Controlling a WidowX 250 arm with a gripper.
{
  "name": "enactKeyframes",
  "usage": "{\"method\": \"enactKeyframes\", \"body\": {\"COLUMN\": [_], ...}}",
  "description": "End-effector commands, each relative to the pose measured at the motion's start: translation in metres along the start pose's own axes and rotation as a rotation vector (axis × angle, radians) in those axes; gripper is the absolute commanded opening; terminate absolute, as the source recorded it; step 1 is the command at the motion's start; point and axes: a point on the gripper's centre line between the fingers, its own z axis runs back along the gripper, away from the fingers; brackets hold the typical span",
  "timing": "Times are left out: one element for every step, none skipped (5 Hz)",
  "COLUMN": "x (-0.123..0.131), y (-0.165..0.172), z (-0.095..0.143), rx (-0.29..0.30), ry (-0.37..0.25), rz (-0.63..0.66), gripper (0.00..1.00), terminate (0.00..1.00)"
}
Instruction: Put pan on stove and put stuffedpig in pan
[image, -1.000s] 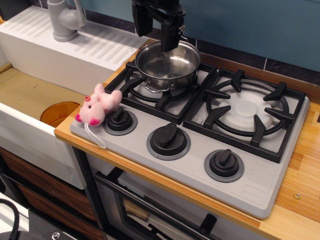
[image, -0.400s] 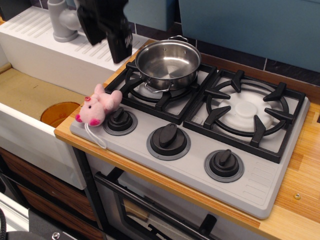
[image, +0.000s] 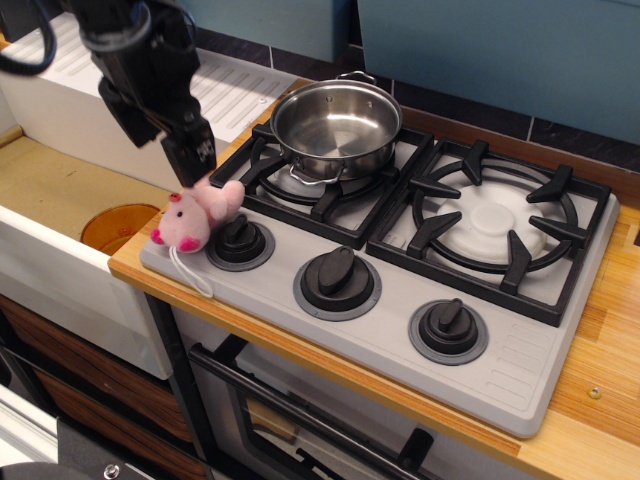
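Observation:
The pan (image: 335, 125), a shiny steel pot with two loop handles, stands empty on the left back grate of the grey stove (image: 500, 345). The stuffedpig (image: 196, 216), pale pink with a white string, lies on the stove's front left corner, against the leftmost knob (image: 240, 240). My black gripper (image: 170, 150) hangs just above and slightly behind the pig, left of the pan. Its jaws stand apart with nothing between them. The lower fingertip (image: 198, 168) is close over the pig's back.
A white sink (image: 60, 190) with an orange drain (image: 115, 225) lies left of the stove, with a ribbed drainboard (image: 240, 85) behind. The right grate (image: 495, 220) is bare. A wooden counter (image: 600, 400) borders the stove on the right.
My gripper has left the pan, which stays on the left grate, and has moved left and down to just above the pig. The pig has not moved.

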Motion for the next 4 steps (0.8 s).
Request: {"method": "enactKeyframes", "body": {"x": [-0.004, -0.002, -0.002, 0.001], "y": [0.000, -0.001, 0.000, -0.004], "z": [-0.005, -0.017, -0.027, -0.027], "rx": [0.038, 0.018, 0.003, -0.045], "ry": [-0.090, -0.104, -0.115, -0.097], "rz": [-0.015, -0.020, -0.022, -0.002], "gripper": [1.00, 1.00, 1.00, 1.00], "terminate": [0.00, 0.00, 0.00, 0.00]}}
